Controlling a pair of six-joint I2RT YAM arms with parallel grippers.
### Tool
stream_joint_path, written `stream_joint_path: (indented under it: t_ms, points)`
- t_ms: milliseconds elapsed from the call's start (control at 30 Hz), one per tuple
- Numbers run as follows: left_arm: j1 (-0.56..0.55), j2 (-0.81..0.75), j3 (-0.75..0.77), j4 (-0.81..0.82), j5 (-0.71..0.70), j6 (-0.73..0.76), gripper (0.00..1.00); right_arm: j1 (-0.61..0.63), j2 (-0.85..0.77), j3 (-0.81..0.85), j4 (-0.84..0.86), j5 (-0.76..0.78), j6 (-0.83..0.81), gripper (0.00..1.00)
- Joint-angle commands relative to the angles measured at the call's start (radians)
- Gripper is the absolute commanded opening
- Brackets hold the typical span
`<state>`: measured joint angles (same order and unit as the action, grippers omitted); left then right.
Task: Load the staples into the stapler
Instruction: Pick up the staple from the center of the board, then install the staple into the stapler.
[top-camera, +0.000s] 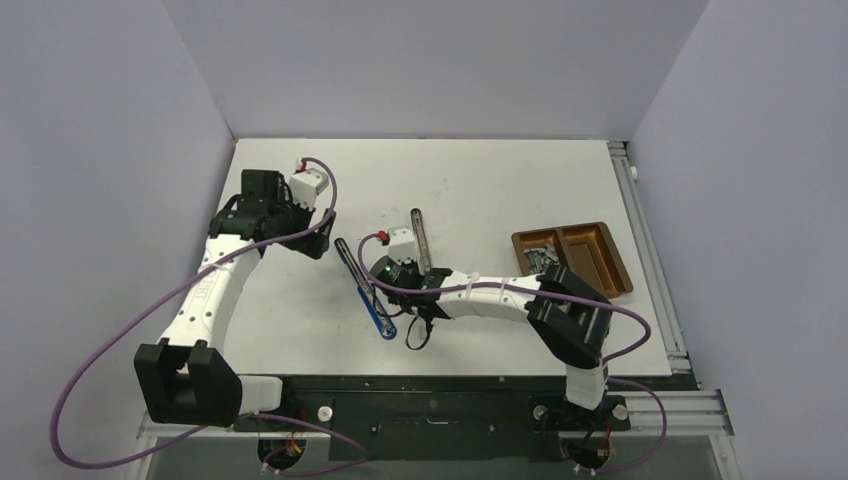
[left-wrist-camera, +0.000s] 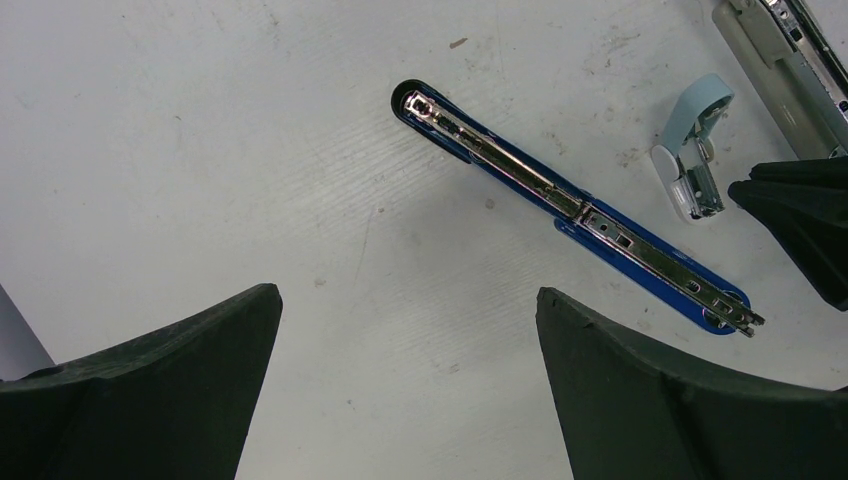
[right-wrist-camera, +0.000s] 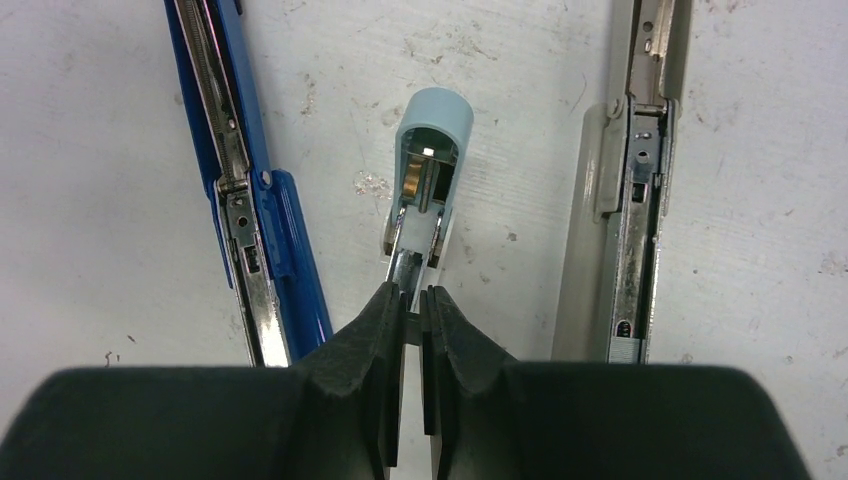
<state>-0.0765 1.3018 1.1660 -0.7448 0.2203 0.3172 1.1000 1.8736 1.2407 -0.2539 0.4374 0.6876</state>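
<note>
Right gripper (right-wrist-camera: 412, 300) is clenched, its tips close to the metal rear end of a small pale-blue stapler (right-wrist-camera: 432, 120) that lies opened on the bench (right-wrist-camera: 500, 80). Whether anything thin is pinched between them cannot be told. A blue stapler (right-wrist-camera: 290, 230) lies unfolded just beside it on one side, and a grey stapler (right-wrist-camera: 600, 200) on the other. Left gripper (left-wrist-camera: 402, 295) hangs released, spread wide, above the blue one. The staples (top-camera: 540, 257) sit as a grey heap in a brown tray (top-camera: 595, 255), in the compartment nearer the staplers, well apart from them.
</note>
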Motion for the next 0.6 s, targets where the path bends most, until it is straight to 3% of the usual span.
stream_joint_path:
  t_ms: [0,567]
  points:
    - [0.009,0.004,0.053,0.044,0.0,-0.012,0.98,-0.005,0.026,0.043,0.046,-0.006,-0.016,0.09]
    - [0.017,0.018,0.062,0.052,-0.005,-0.005,0.98,-0.012,0.057,0.045,0.074,-0.023,-0.014,0.09]
